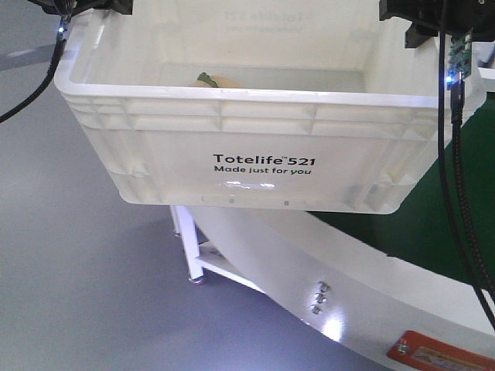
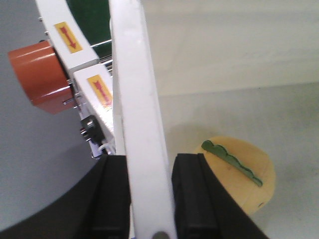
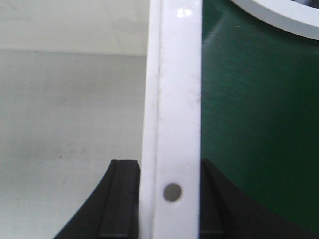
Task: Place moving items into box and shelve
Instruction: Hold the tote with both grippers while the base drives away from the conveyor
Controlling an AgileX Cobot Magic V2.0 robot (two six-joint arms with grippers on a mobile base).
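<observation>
Grey floor fills the front view's left; a curved white rail sweeps to the lower right, edging a green surface; a white leg stands beneath it; bolts and an orange plate sit low right; in the left wrist view, an orange cylinder lies upper left, beside yellow stickers with red arrows.

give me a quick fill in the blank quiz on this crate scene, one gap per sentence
1. The black print on the crate reads "Totelife ___ Made just for you".
2. The beige fruit lying in the crate has a ___ stem.
3. The left gripper and the right gripper are each shut on the rim of the ___.
4. The number of fruits in view inside the crate is ___.
Missing words: 521; green; crate; one.
</observation>
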